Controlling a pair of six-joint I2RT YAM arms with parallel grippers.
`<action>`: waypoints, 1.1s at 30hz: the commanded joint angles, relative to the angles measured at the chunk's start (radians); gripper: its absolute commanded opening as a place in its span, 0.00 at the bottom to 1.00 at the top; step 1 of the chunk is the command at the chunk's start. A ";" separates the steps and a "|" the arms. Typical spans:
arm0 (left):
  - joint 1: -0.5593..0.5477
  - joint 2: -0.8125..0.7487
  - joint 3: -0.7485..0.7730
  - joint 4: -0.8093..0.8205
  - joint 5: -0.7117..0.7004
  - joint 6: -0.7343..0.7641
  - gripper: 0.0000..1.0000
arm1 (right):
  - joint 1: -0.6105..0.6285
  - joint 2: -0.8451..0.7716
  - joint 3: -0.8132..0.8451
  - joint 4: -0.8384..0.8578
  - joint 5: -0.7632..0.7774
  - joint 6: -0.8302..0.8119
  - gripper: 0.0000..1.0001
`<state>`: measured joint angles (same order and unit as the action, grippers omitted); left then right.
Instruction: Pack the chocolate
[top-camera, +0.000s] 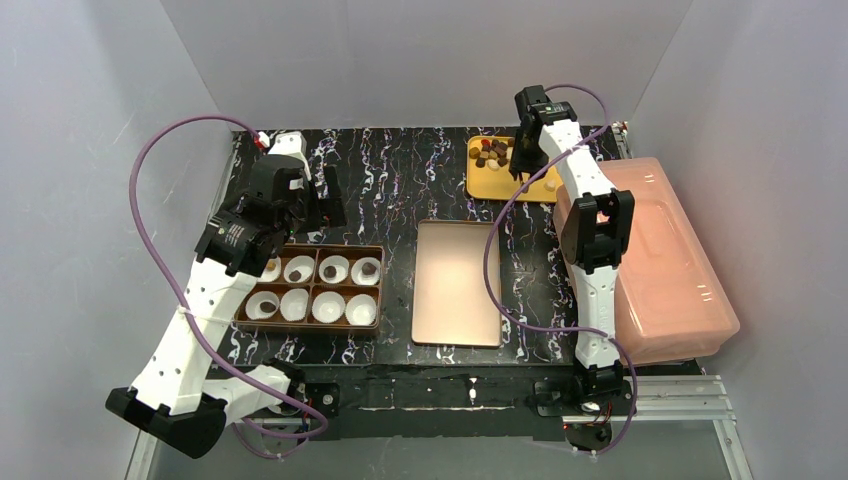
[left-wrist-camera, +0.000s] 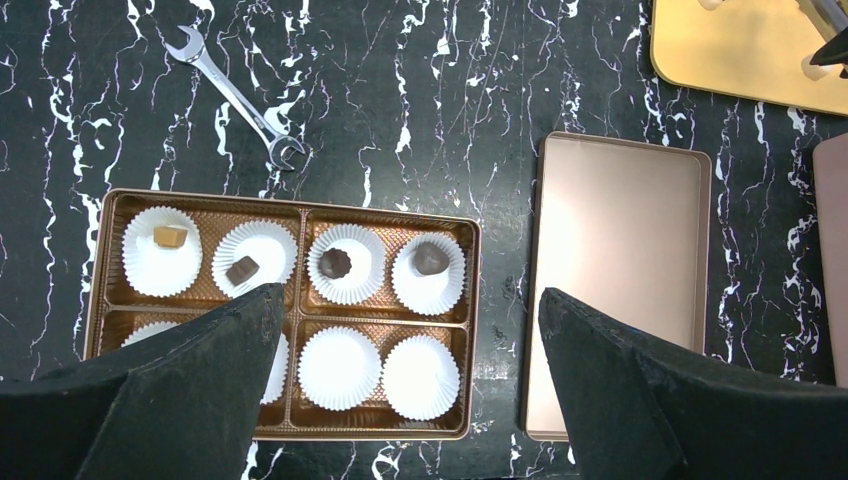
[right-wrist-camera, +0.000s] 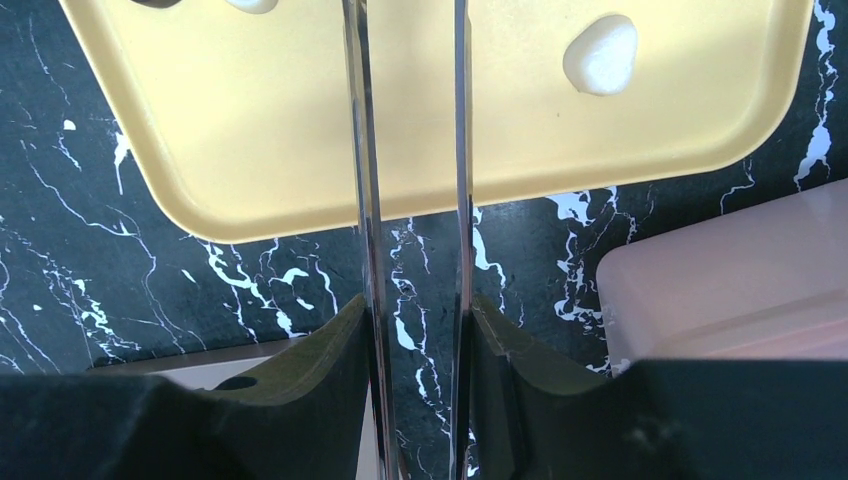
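Note:
Several dark, tan and white chocolate chunks (top-camera: 492, 152) lie on a yellow tray (top-camera: 500, 182) at the back. My right gripper (top-camera: 526, 150) hangs over that tray, shut on metal tongs (right-wrist-camera: 362, 200) whose two blades stand slightly apart. Their tips run out of the wrist view; a white chunk (right-wrist-camera: 600, 55) lies to their right. My left gripper (left-wrist-camera: 408, 295) is open and empty above the gold box (left-wrist-camera: 474, 330) of white paper cups. The back row's cups hold a tan piece (left-wrist-camera: 170, 237) and dark pieces (left-wrist-camera: 242, 269), (left-wrist-camera: 335, 263), (left-wrist-camera: 431, 258). The leftmost front cup holds a dark piece; the other front cups are empty.
The flat copper-brown lid (top-camera: 458, 283) lies in the middle between box and right arm. A pink plastic container (top-camera: 660, 260) fills the right side. A wrench (left-wrist-camera: 235, 95) lies behind the box. White walls close in the table.

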<state>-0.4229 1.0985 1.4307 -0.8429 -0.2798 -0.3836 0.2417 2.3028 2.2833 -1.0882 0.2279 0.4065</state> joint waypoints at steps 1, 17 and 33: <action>-0.002 -0.002 0.023 -0.022 -0.009 0.012 0.99 | -0.002 -0.024 0.042 0.038 -0.012 -0.006 0.45; -0.002 0.009 0.035 -0.030 0.005 0.006 1.00 | -0.002 -0.115 0.013 0.032 -0.022 0.010 0.47; -0.002 0.013 0.042 -0.041 0.001 0.009 0.99 | -0.033 -0.012 0.089 0.047 -0.066 0.001 0.48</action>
<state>-0.4229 1.1114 1.4357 -0.8654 -0.2749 -0.3817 0.2287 2.2665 2.3116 -1.0729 0.1818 0.4145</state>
